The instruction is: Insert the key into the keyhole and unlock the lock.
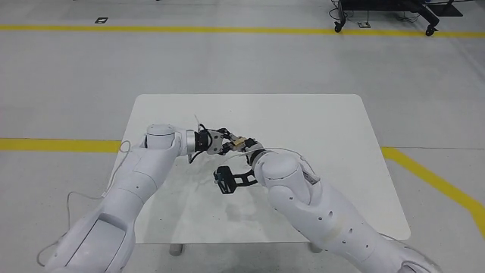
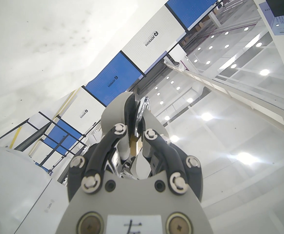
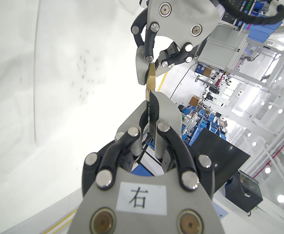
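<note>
Left arm [image 1: 148, 168] and right arm [image 1: 318, 205] angle inward, jaws tip to tip, both pairs clamped.

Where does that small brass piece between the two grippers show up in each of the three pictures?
Top view: brass piece above the white table, at the left gripper.
Left wrist view: brass piece deep inside the left gripper, behind a shiny silver part.
Right wrist view: brass piece spanning from left gripper to right gripper.
Shared landmark: the left gripper, holding it.
</note>
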You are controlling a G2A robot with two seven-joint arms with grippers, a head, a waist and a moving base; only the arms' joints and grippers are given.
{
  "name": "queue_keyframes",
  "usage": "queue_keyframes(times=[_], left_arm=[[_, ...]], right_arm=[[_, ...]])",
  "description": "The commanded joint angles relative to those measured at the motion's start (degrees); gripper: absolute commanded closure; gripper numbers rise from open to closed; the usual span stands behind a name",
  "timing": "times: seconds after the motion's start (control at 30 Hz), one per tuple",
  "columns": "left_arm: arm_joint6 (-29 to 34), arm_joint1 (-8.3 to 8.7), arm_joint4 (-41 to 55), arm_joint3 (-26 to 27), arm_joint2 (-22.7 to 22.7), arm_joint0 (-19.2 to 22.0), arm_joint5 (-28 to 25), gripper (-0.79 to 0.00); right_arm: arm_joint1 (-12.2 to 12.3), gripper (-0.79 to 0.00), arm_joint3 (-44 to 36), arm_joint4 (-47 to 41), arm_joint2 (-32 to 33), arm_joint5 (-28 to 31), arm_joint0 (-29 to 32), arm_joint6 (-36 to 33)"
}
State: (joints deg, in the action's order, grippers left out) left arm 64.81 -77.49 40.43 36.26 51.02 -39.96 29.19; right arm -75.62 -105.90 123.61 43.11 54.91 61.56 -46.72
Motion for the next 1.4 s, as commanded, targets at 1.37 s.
queue_keyframes(times=[1.37], left_arm=[[18.3,0.19,2.4,0.0,1.1,0.0,-11.7,0.000]], right_arm=[[8.1,0.000,-7.7,5.0,27.1,-11.1,18.8,48.8]])
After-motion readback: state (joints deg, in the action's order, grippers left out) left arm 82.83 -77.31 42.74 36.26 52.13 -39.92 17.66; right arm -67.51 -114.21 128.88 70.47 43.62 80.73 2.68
